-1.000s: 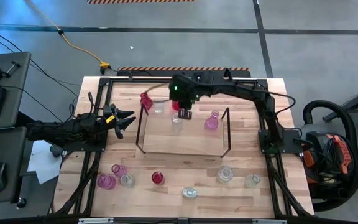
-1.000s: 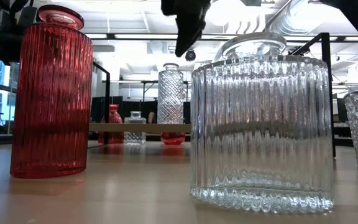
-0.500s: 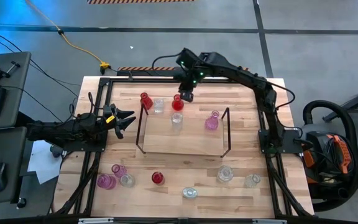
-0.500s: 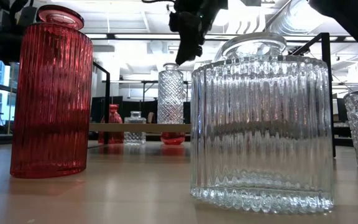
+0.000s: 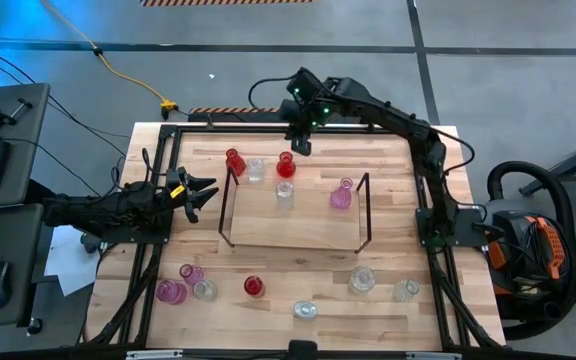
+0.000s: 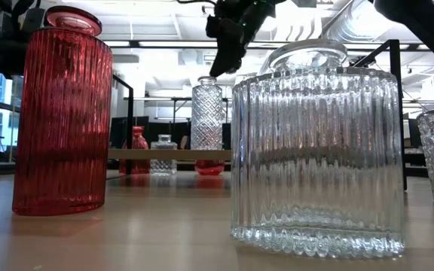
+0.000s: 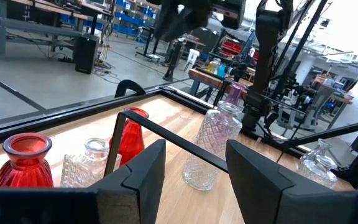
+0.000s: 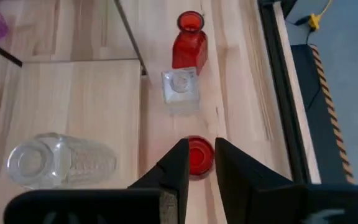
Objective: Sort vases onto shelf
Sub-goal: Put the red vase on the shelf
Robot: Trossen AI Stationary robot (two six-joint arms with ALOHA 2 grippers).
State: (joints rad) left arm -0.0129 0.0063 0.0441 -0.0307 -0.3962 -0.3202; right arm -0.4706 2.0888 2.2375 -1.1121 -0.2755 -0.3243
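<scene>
The shelf (image 5: 298, 225) stands mid-table, a pale board between two black wire ends. A clear vase (image 5: 284, 193) and a pink vase (image 5: 341, 195) stand on it. Just past its far edge, a red vase (image 5: 234, 160), a clear one (image 5: 256, 168) and another red one (image 5: 286, 165) stand in a row on the table. My right gripper (image 5: 301, 148) hangs above the table beyond that last red vase (image 8: 197, 155), narrowly open and empty. My left gripper (image 5: 203, 192) waits open at the table's left edge, pointing level toward the shelf.
Along the near edge stand more vases: two pink (image 5: 171, 291), a red one (image 5: 254, 286) and several clear (image 5: 362, 280). The low view shows a tall red ribbed one (image 6: 62, 113) and a wide clear ribbed one (image 6: 319, 150) up close. A black metal frame (image 5: 428, 200) edges the table.
My right gripper has drawn back from over the shelf's far edge toward the table's far edge, turning a little as it went. The red vase that it partly covered now shows whole and stands still on the table.
</scene>
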